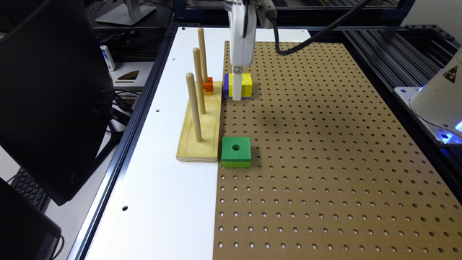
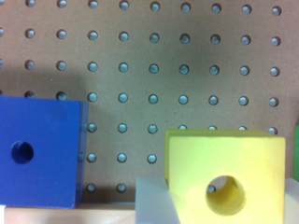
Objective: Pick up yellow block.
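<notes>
The gripper [image 1: 236, 94] stands low over the yellow block [image 1: 246, 84], hiding its middle in the exterior view; the wrist view shows a pale finger [image 2: 152, 200] against the block's side, its partner cut off, so grip cannot be told. A purple block [image 1: 226, 86] sits just beside it. The orange block [image 1: 208, 86] rests on the wooden peg base [image 1: 202, 139]; a green block [image 1: 236, 151] lies nearer.

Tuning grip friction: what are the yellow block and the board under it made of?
Small yellow cube-like block: likely painted wood, going by its matte opaque coat and drilled round hole, though no grain shows. Brown perforated board: looks like unfinished hardboard pegboard, dull and fibrous, with a regular hole grid.
</notes>
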{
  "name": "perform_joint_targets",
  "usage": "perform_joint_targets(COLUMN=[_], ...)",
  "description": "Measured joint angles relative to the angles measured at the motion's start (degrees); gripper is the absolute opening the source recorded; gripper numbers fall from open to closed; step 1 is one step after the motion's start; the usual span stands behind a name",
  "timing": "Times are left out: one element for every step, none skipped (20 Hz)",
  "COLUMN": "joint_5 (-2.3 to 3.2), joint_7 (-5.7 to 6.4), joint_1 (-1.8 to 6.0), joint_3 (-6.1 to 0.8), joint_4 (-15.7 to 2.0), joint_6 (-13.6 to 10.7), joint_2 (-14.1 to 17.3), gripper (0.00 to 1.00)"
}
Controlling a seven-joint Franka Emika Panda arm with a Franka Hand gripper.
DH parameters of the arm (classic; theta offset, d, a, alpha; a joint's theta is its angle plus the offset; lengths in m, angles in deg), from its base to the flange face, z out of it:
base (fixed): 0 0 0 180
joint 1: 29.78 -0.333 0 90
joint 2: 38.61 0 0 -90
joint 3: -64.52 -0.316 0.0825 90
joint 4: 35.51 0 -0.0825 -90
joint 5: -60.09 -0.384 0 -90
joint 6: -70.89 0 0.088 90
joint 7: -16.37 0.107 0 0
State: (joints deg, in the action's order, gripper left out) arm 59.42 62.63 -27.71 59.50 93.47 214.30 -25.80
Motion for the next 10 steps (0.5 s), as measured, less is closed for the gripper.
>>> perform_joint_targets(joint_5=[0.0,0.0,0.0,0.0,0.0,0.0,0.0,0.0,0.0,0.0], joint_7=[0.0,0.0,0.0,0.0,0.0,0.0,0.0,0.0,0.0,0.0], joint_1=[0.0,0.0,0.0,0.0,0.0,0.0,0.0,0.0,0.0,0.0], joint_3=[0.0,0.0,-0.01,-0.01,-0.02,-0.02,-0.03,-0.03,-0.03,-0.03], joint_4=[0.0,-0.02,-0.02,-0.02,-0.02,-0.01,-0.01,-0.01,0.0,-0.02], joint_6=[-0.3,-0.8,-1.4,-2.4,-3.1,-3.5,-3.8,-3.9,-3.9,-3.9], joint_2=[-0.4,-1.0,-1.7,-2.6,-3.3,-3.7,-4.0,-4.0,-4.1,-4.1], gripper=[0.0,0.0,0.0,0.0,0.0,0.0,0.0,0.0,0.0,0.0])
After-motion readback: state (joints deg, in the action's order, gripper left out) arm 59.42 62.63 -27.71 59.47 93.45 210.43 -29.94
